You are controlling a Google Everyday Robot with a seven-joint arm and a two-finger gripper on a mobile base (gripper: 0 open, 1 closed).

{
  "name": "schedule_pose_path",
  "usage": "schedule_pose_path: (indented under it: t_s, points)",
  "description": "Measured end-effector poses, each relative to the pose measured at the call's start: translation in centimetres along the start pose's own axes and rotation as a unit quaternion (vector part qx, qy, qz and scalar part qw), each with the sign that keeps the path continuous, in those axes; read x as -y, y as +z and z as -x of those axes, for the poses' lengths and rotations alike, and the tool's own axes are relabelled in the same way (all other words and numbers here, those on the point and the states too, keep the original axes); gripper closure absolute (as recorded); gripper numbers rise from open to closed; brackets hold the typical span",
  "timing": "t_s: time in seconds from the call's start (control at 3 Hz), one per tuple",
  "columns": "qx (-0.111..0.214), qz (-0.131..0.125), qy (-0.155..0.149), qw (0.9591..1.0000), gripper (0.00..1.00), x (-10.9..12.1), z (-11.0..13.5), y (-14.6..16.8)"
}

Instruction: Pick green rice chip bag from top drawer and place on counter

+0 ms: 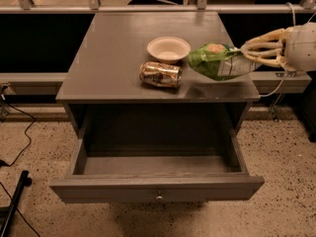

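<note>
Gripper (245, 54) at the right edge of the frame, pale ribbed fingers (261, 39) reaching in towards the left, and they're clamped tight on the right-hand end of the green rice chip bag (216, 61). The bag sticks out sideways from the grip, crinkled, a picture of a tan rice cake showing on its upper side. It hangs over the right part of the counter (113, 53), right of centre in the frame, with a dark shadow on the wood just below it, so it looks to be held a little off the surface. I can't say for sure that no corner touches.

Just left of the bag sits the white bowl (168, 48), upright, close but apart from it. Below and left of the bowl lies the gold-brown can (160, 74) on its side, near the counter's front edge.

Down in the lower half of the frame the top drawer (98, 194) stands pulled wide open, its small round knob (159, 197) in the middle of the front panel. A black cable (19, 143) trails over the speckled floor at lower left.
</note>
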State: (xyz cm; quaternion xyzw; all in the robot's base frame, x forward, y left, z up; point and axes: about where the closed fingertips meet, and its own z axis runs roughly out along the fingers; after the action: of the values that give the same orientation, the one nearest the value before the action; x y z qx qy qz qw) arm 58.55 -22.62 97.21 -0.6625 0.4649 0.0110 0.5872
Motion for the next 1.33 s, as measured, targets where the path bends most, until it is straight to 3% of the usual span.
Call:
schedule_pose_path:
  t_s: [0.33, 0.67, 1.33]
  points:
    - [-0.022, 0.005, -0.017, 0.9996, 1.00, -0.9, -2.9, 1.1]
    - [-0.037, 0.013, -0.010, 0.9992, 0.81, -2.1, -4.7, 2.0]
    - [-0.033, 0.016, -0.011, 0.9993, 0.35, -2.2, -4.5, 2.5]
